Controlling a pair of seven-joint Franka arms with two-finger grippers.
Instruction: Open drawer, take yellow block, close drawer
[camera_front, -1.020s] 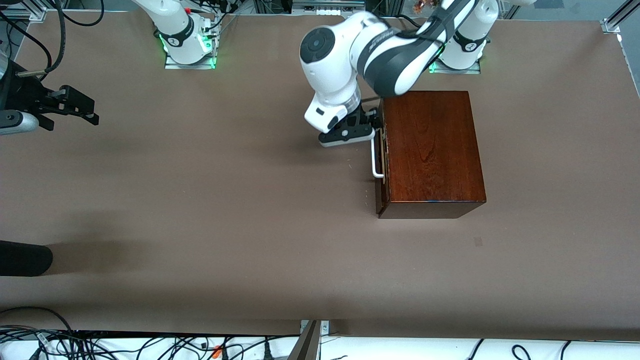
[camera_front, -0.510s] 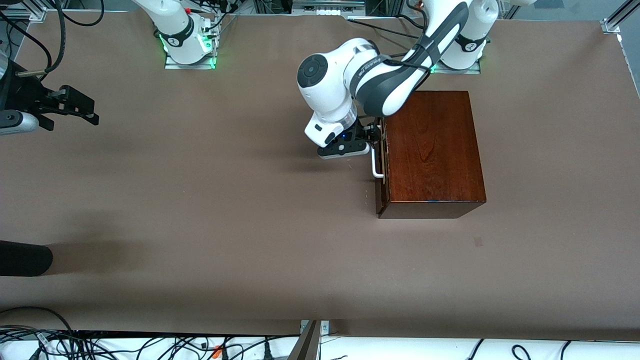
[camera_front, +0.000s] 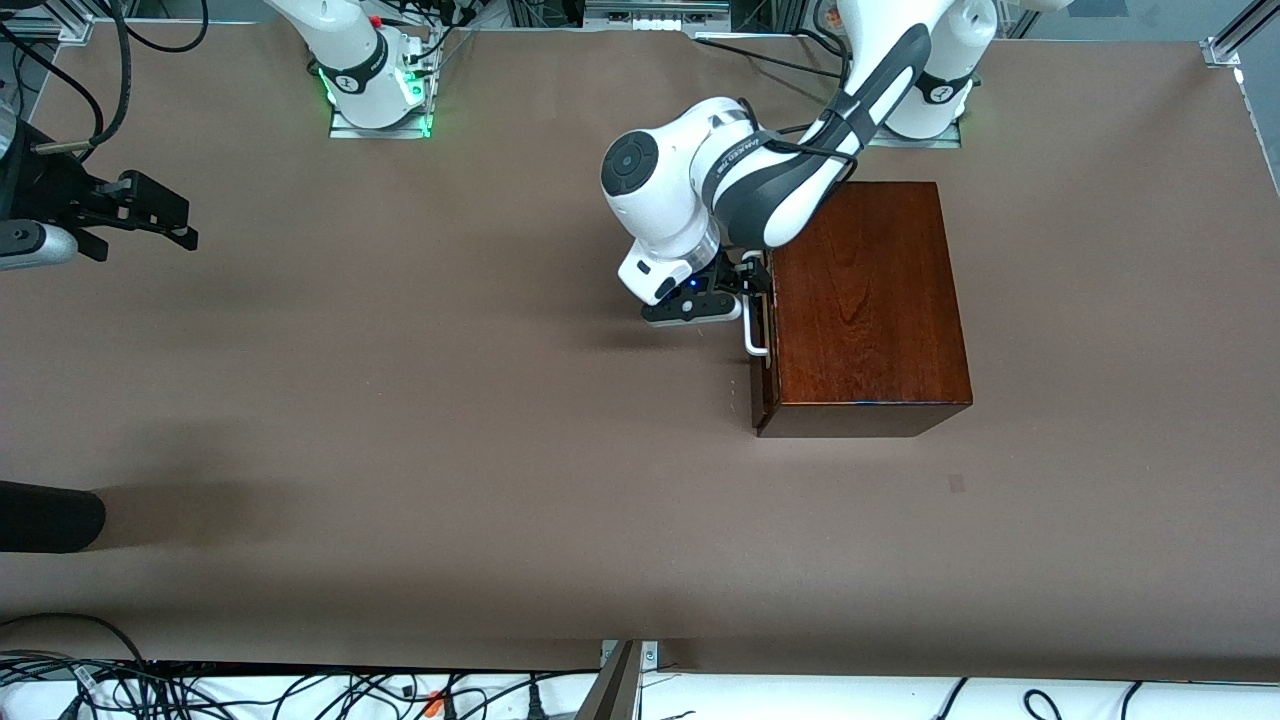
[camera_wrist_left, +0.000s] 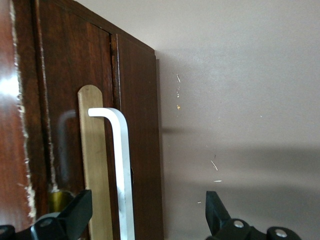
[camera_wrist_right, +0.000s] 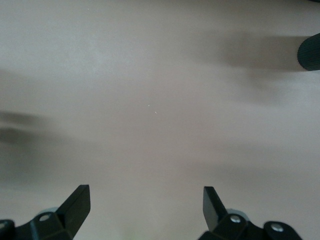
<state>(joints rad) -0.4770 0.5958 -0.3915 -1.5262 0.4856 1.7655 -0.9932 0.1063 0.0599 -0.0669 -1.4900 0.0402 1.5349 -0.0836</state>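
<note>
A wide brown table (camera_front: 400, 450) fills the scene, with open room on most of it. A dark reddish-brown wooden box (camera_front: 865, 300) sits toward the left arm's end of the table, well clear of every table edge. Its drawer (camera_front: 764, 340) is shut, the dark front flush with the box and facing the right arm's end, with bare table in front of it. A white U-shaped bar handle (camera_front: 752, 325) stands out from that front.

The left gripper (camera_front: 752, 283) is down at the handle, at the end of the bar farther from the front camera. In the left wrist view its black fingers (camera_wrist_left: 75, 215) are spread wide, one on each side of the white bar, not yet closed on it. The left arm reaches from its base over the box top, elbow bent, wrist turned toward the drawer front.

The right gripper (camera_front: 175, 222) waits in the air over the right arm's end of the table, near the table's edge, fingers (camera_wrist_right: 77, 202) wide apart and holding nothing.

The yellow block is not visible
</note>
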